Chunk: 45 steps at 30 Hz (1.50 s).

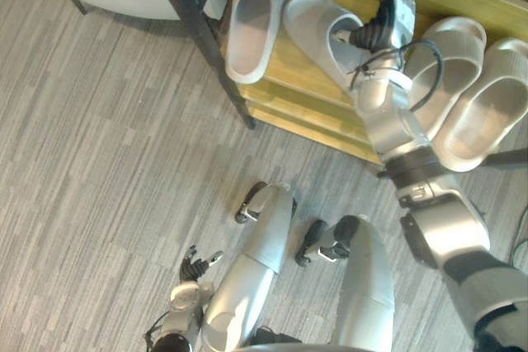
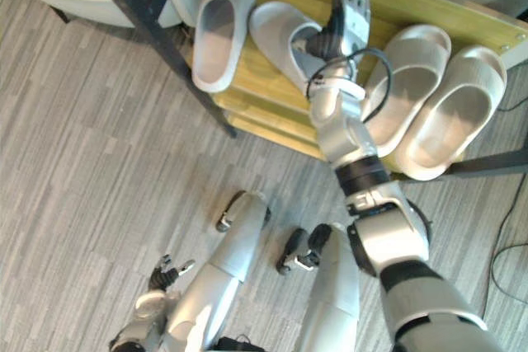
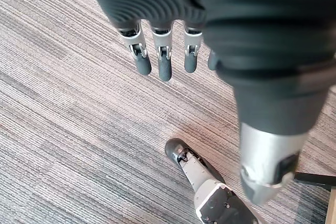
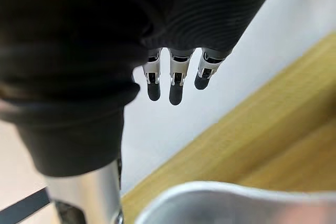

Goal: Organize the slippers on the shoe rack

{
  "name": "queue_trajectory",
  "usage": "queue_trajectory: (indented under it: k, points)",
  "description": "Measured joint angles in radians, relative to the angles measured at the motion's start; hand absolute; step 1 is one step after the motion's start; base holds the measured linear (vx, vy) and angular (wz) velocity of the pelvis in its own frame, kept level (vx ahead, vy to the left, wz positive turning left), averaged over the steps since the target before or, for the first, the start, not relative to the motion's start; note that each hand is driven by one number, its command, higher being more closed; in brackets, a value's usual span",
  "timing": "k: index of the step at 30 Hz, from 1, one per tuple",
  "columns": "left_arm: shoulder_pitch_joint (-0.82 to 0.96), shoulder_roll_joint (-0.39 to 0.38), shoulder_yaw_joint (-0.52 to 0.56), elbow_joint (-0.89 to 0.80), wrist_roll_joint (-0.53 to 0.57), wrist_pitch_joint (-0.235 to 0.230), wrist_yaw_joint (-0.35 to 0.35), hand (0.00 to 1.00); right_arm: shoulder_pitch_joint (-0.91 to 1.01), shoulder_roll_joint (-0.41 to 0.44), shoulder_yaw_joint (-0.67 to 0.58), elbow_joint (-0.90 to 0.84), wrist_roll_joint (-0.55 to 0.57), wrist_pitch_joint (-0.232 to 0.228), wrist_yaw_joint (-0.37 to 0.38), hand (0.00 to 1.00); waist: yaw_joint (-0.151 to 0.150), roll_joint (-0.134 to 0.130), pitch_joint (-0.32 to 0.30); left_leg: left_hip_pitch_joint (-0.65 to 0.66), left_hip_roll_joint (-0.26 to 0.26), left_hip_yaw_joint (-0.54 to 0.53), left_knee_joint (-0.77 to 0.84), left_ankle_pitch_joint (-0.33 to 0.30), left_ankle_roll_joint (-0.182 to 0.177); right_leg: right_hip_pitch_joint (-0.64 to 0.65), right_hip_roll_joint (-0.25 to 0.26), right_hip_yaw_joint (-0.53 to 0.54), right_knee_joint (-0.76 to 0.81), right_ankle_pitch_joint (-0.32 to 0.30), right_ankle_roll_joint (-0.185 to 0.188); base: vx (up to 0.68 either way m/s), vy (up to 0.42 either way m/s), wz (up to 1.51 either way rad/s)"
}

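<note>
Spanning the upper right: shoe rack (image 1: 307, 107) | on top: two beige slippers (image 1: 450, 63) (image 1: 492, 106) at right, upright grey slipper (image 1: 256, 18) and tilted grey slipper (image 1: 318, 32) upper centre | right hand (image 2: 351, 4) fingers straight, over tilted grey slipper | left hand (image 1: 195, 268) relaxed, lower left, above carpet (image 3: 63, 129)

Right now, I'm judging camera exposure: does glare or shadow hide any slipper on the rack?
Left eye view: even light, no glare on the grey slippers or pale slippers; the right hand and its arm cover parts of one grey and one pale slipper. Right wrist view: a grey slipper's rim looks bright, not washed out.
</note>
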Motion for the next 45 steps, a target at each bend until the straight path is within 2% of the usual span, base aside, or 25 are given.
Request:
queue_trajectory:
  k: [3,5,9,13,23,29,35,40,45]
  points:
    - [0.0,0.0,0.003,-0.001,0.0,0.0,0.0,0.0,0.042,0.04,-0.02,-0.017,0.078,-0.024,0.011,0.0,-0.005,-0.002,0.001,0.011,0.002,0.002,-0.008,0.0,0.0,0.01,0.002,0.003,-0.008,0.003,0.006,0.0,0.0,0.0]
    - [0.0,-0.003,0.011,-0.001,-0.001,0.0,0.0,0.0,0.074,0.072,-0.047,-0.041,0.182,-0.045,0.036,0.0,-0.006,-0.004,0.002,0.013,0.003,0.007,-0.01,0.0,0.0,0.011,0.002,0.007,-0.009,0.003,0.007,0.0,0.0,0.0]
    - [0.0,-0.005,0.021,-0.001,0.0,0.002,-0.002,0.0,0.122,0.117,-0.076,-0.043,0.317,-0.086,0.067,0.0,-0.011,-0.008,0.005,0.014,0.007,0.009,-0.01,0.0,0.001,0.011,0.006,0.011,-0.012,0.006,0.012,0.01,0.014,-0.03]
    - [0.0,-0.004,0.044,-0.001,0.0,0.002,-0.003,0.0,0.156,0.149,-0.086,-0.043,0.381,-0.106,0.087,0.0,-0.013,-0.026,0.015,0.017,0.017,0.017,-0.014,0.0,0.001,0.011,0.013,0.018,-0.018,0.008,0.017,0.01,0.02,-0.08]
    - [0.0,-0.004,0.059,0.001,-0.001,0.009,-0.003,0.0,0.174,0.16,-0.121,-0.041,0.492,-0.147,0.122,0.0,-0.031,-0.033,0.021,0.018,0.018,0.024,-0.014,-0.001,0.001,0.013,0.014,0.024,-0.023,0.011,0.022,0.0,0.001,0.0]
    - [0.0,-0.004,0.061,0.002,-0.001,0.016,-0.004,0.0,0.186,0.163,-0.124,-0.043,0.49,-0.156,0.119,0.0,-0.031,-0.033,0.021,0.02,0.019,0.024,-0.013,-0.001,0.002,0.015,0.015,0.024,-0.024,0.011,0.022,0.0,0.0,0.0]
    - [0.0,-0.013,0.088,0.003,-0.001,0.018,-0.004,0.0,0.234,0.218,-0.154,-0.089,0.506,-0.178,0.119,0.0,-0.036,-0.033,0.021,0.021,0.021,0.025,-0.012,-0.001,0.002,0.016,0.018,0.025,-0.028,0.014,0.027,0.0,0.002,-0.01]
    - [-0.003,-0.014,0.095,0.004,-0.001,0.023,-0.004,0.0,0.264,0.271,-0.15,-0.126,0.572,-0.197,0.124,0.0,-0.041,-0.033,0.021,0.023,0.024,0.027,-0.013,-0.001,0.004,0.02,0.021,0.028,-0.035,0.017,0.034,0.01,0.009,-0.02]
    - [-0.022,-0.018,0.097,0.003,-0.001,0.025,-0.002,0.0,0.27,0.312,-0.135,-0.131,0.589,-0.2,0.125,0.0,-0.043,-0.033,0.021,0.032,0.024,0.032,-0.015,-0.002,0.006,0.029,0.021,0.032,-0.039,0.018,0.035,0.0,0.0,0.0]
